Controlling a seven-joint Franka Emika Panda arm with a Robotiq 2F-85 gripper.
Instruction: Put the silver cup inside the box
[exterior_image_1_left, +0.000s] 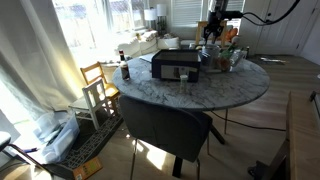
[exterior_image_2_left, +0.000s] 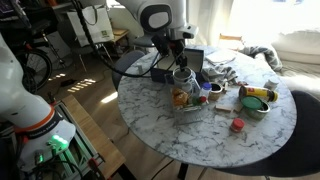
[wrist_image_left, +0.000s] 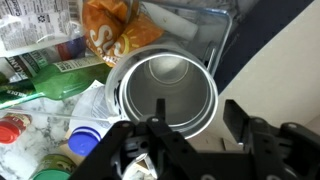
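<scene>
Claw (wrist_image_left: 195, 148): dark fingers apart at the silver cup's mouth; they do not grip it. Cup: smooth metallic cylinder, mouth upward, among crinkled packets (wrist_image_left: 110, 30), near the low black rectangular box (exterior_image_1_left: 176, 66) on the round marbled counter (exterior_image_2_left: 200, 135).

Small silver-grey metal cylinder cup (wrist_image_left: 167, 92) is upright, mouth up, empty inside. In an exterior view the wide low black rectangular box (exterior_image_2_left: 148, 66) sits near it, at its 10 o'clock.

The arm (exterior_image_2_left: 137, 11) was white, rounded, with dark rings at its joints — the gripper (wrist_image_left: 185, 132) black and blocky.
</scene>
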